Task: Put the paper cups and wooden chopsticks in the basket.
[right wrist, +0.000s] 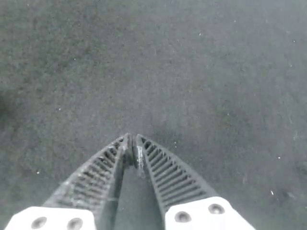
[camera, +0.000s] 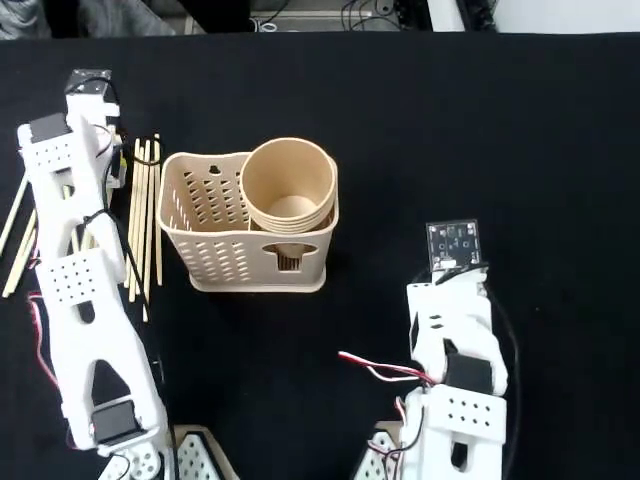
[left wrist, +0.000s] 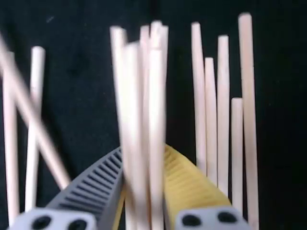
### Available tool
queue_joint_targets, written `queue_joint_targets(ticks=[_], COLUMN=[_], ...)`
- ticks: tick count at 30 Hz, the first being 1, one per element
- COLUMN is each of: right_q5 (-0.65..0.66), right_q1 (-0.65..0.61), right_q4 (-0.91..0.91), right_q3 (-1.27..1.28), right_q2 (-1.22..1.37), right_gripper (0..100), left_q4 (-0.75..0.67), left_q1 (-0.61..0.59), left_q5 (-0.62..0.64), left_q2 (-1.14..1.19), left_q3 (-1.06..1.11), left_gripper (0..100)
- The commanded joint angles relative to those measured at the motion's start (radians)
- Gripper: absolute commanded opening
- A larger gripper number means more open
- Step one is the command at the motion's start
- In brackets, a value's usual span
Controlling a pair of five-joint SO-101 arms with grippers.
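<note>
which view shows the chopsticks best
Left wrist view: chopsticks run close-up between the left gripper's fingers, more lying either side. The high view shows them smaller, beside the basket, partly under the left arm. The right wrist view faces black tabletop.

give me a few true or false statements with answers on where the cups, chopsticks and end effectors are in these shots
1. The paper cups stand stacked inside the basket. True.
2. The left end effector has nothing between its fingers. False: it is closing on a bundle of chopsticks.
3. Loose chopsticks lie on the table beside the basket. True.
4. The right end effector grips a cup. False: it is shut on nothing, above the bare table.
</note>
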Motion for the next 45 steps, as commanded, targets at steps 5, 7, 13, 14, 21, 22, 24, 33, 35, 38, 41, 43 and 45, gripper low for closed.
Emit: queue_joint_targets(ticks=[5, 7, 13, 14, 21, 22, 24, 33, 35, 38, 41, 43, 45], right_q5=[-0.006, -0.006, -0.006, -0.006, -0.006, -0.006, -0.006, -0.006, -0.006, -0.006, -0.006, -0.006, -0.006], right_q1=[0.008, 0.008, 0.008, 0.008, 0.008, 0.008, 0.008, 0.008, 0.008, 0.008, 0.008, 0.008, 0.008], right_q4=[-0.020, -0.020, -0.020, -0.020, -0.020, -0.020, -0.020, -0.020, -0.020, -0.020, -0.020, -0.020, -0.020], right_q3=[-0.007, -0.007, -0.007, -0.007, -0.007, -0.007, -0.007, -0.007, -0.007, -0.007, -0.007, -0.007, -0.007], right_q2=[-0.015, -0.015, -0.015, -0.015, -0.015, -0.015, -0.015, -0.015, -0.015, -0.015, -0.015, -0.015, -0.015], right_gripper=[1.2, 1.2, 1.2, 1.2, 1.2, 1.2, 1.2, 1.2, 1.2, 1.2, 1.2, 1.2, 1.2], left_q4=[0.206, 0.244, 0.242, 0.242, 0.242, 0.244, 0.244, 0.242, 0.242, 0.241, 0.226, 0.207, 0.203], left_q1=[-0.024, -0.022, -0.018, -0.018, -0.024, -0.025, -0.033, -0.039, -0.036, -0.028, -0.027, -0.027, -0.027], left_q5=[0.009, 0.011, 0.017, 0.018, 0.124, 0.138, 0.178, 0.265, 0.284, 0.293, 0.316, 0.321, 0.321], left_q2=[0.023, 0.026, -0.029, -0.049, -0.213, -0.239, -0.290, -0.439, -0.460, -0.499, -0.532, -0.563, -0.595], left_q3=[-0.275, -0.358, -0.386, -0.380, -0.378, -0.378, -0.381, -0.389, -0.389, -0.389, -0.395, -0.395, -0.394], left_gripper=[3, 3, 3, 3, 3, 3, 3, 3, 3, 3, 3, 3, 3])
